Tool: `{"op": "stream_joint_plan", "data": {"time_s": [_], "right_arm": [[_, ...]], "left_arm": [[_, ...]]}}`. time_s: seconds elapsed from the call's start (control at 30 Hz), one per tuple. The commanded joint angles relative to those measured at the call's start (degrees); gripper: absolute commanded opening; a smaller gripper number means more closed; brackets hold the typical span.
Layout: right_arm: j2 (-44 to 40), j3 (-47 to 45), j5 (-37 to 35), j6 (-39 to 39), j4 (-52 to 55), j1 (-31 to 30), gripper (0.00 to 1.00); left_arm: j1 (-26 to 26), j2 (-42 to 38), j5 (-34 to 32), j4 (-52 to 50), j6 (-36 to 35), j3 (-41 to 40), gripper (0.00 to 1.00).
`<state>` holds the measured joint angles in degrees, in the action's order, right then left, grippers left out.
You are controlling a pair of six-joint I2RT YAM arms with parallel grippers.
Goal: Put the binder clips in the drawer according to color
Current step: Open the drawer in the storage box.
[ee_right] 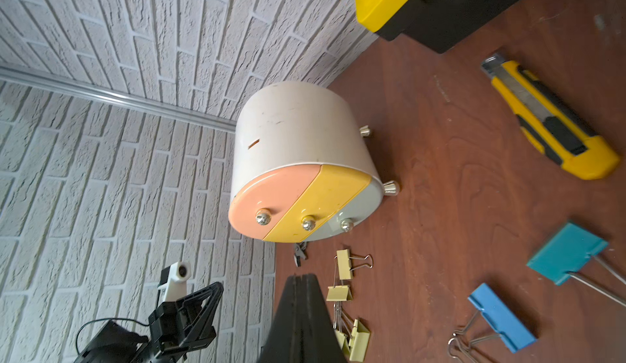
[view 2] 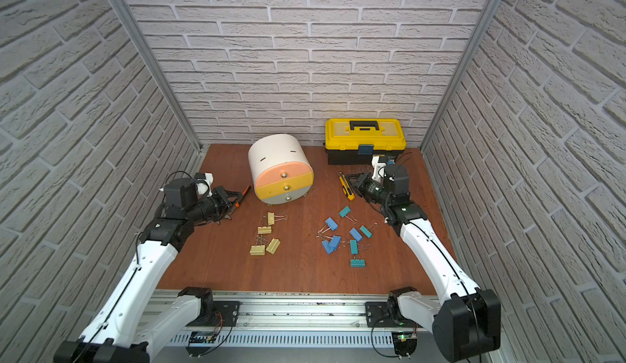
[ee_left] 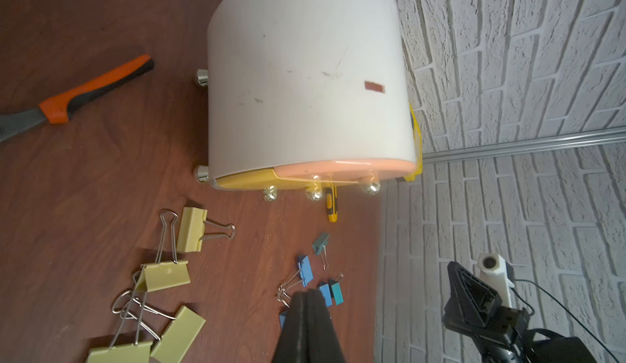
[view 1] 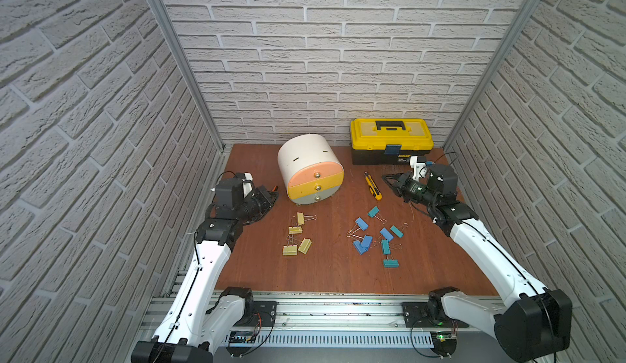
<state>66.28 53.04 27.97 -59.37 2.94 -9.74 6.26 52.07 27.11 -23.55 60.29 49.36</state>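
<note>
While both grippers, left gripper and right gripper, are pressed closed and empty on either side of the drawer, the binder clips are left scattered before it.

On my bench the drawer stands at the back, the toolbox to its right against the wall, the utility knife in front of the toolbox, and the binder clips in front.

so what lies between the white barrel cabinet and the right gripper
The yellow-black utility knife lies on the brown tabletop between the white barrel cabinet and the shut right gripper, in both top views.
</note>
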Motion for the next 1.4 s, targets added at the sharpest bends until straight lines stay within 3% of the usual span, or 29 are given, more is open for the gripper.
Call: {"op": "stream_joint_plan", "data": {"time_s": [0.0,0.1,0.3,0.43,0.6,1.0,1.37], "right_arm": [[1.65,2.54,-1.25,0.01,-2.93,-3.7,0.03],[3.69,3.52,-2.73,-0.13,-4.4,-7.21,0.15],[9.05,7.09,-4.58,0.84,-6.07,-13.48,0.3],[13.27,9.78,-4.85,1.09,-7.8,-16.68,0.36],[18.64,13.75,-4.67,1.5,-9.39,-19.66,0.45],[28.28,20.73,-4.98,2.92,-10.03,-22.75,0.56],[34.83,25.74,-4.76,3.04,-9.74,-23.05,0.5]], "left_arm": [[0.77,-2.85,3.1,4.46,4.31,-2.05,0.0],[0.77,-4.46,4.98,8.07,7.72,-4.62,0.02],[0.85,-7.19,5.59,7.4,10.02,-5.95,0.35],[0.86,-9.65,4.58,5.41,10.75,-6.62,0.47],[0.78,-13.01,3.65,3.95,11.99,-7.75,0.5],[0.73,-15.77,2.39,0.27,12.38,-8.32,0.59],[0.67,-17.93,1.65,-1.31,12.86,-9.65,0.6]]}}
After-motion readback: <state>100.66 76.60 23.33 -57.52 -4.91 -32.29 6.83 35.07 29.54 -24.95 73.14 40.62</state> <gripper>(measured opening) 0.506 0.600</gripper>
